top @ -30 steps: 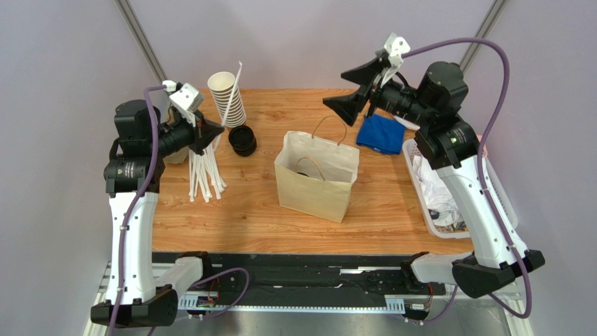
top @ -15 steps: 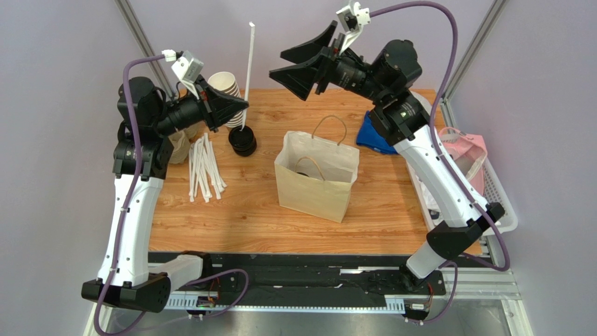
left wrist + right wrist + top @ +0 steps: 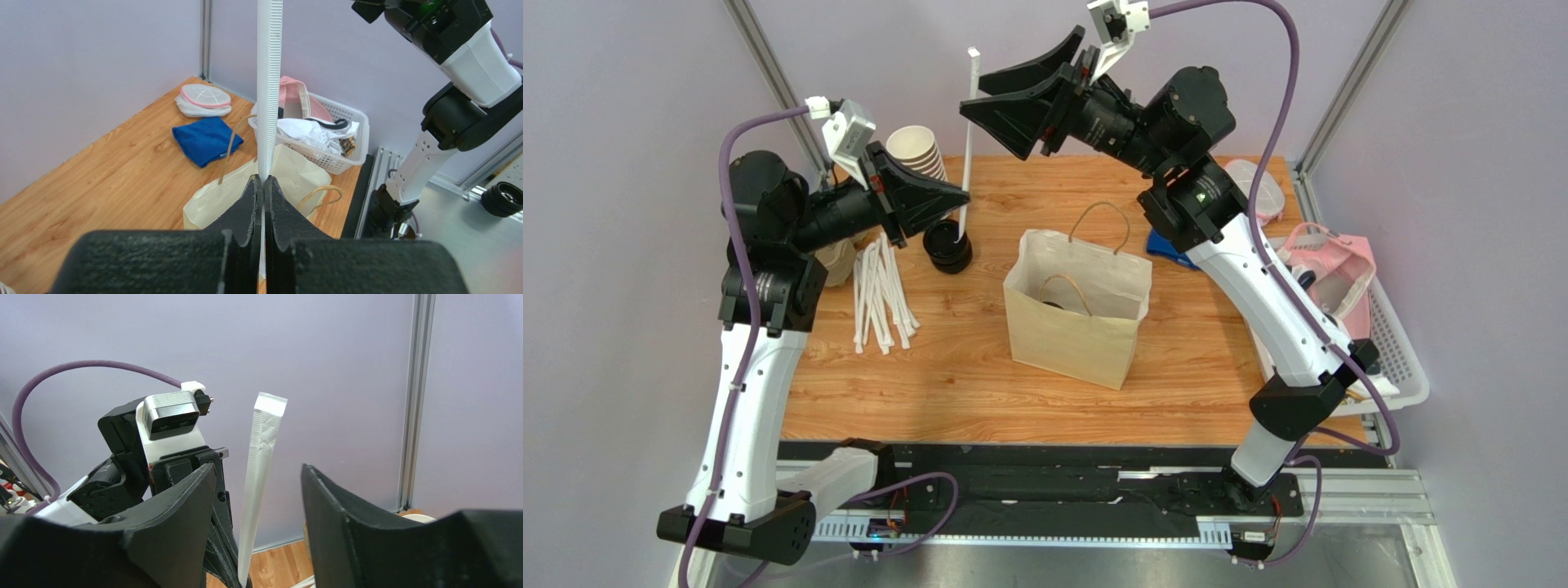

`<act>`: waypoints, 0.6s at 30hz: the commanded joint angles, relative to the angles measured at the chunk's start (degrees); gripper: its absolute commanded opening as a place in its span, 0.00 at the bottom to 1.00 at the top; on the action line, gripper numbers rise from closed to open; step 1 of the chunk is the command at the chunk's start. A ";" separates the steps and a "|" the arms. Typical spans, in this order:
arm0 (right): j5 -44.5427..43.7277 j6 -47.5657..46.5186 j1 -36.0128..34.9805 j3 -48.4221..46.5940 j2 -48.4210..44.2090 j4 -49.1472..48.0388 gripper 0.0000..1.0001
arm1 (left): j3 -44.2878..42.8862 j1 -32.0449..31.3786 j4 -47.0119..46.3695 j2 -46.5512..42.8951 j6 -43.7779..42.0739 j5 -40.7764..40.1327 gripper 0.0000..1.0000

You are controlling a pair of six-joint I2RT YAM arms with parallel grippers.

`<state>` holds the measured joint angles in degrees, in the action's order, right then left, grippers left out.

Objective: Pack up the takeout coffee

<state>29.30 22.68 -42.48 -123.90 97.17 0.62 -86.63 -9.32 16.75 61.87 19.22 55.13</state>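
Observation:
A white paper-wrapped straw (image 3: 971,123) stands upright, its lower end pinched in my left gripper (image 3: 961,196), which is shut on it above the table's back left. In the left wrist view the straw (image 3: 269,92) rises straight out of the closed left gripper (image 3: 264,179). My right gripper (image 3: 974,98) is open, one jaw on each side of the straw's upper part (image 3: 261,471) without touching it. The brown paper bag (image 3: 1075,319) stands open mid-table. The takeout coffee is not clearly in view. A dark patch shows inside the bag; I cannot tell what it is.
A stack of lidless paper cups (image 3: 913,147) and a stack of black lids (image 3: 947,249) stand at the back left, beside several loose wrapped straws (image 3: 879,294). A blue cloth (image 3: 205,139) lies behind the bag. A white basket (image 3: 1400,355) of clutter sits at the right edge.
My right arm has swung left and up to the straw's top, its jaws narrowing. My left arm has carried the straw up and to the right.

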 commanded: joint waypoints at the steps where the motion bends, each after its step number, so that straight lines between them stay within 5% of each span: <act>1: -2.32 -0.18 -1.38 -2.05 0.66 -1.50 0.54 | 0.59 -0.61 -2.60 -1.84 0.91 1.73 0.00; 7: -3.02 -1.58 -2.43 -2.14 0.57 -0.89 0.06 | 1.11 -0.70 -0.67 -1.93 -1.29 1.82 0.00; 8: -3.11 -2.10 -2.52 -2.31 0.57 -0.89 0.00 | 1.11 -0.70 -0.41 -1.92 -1.64 1.47 0.07; 14: -3.55 -9.04 -2.17 -1.97 -2.23 6.22 0.00 | -0.91 -0.26 7.67 -1.13 -7.17 -6.25 0.64; 18: -2.93 -25.11 -0.94 5.49 -9.87 17.11 0.00 | -0.29 5.53 9.96 -0.17 -7.36 -5.75 0.75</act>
<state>26.79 11.68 -44.47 -122.13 95.29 8.23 -85.76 -7.75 24.10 60.88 13.54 50.04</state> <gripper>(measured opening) 0.027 0.729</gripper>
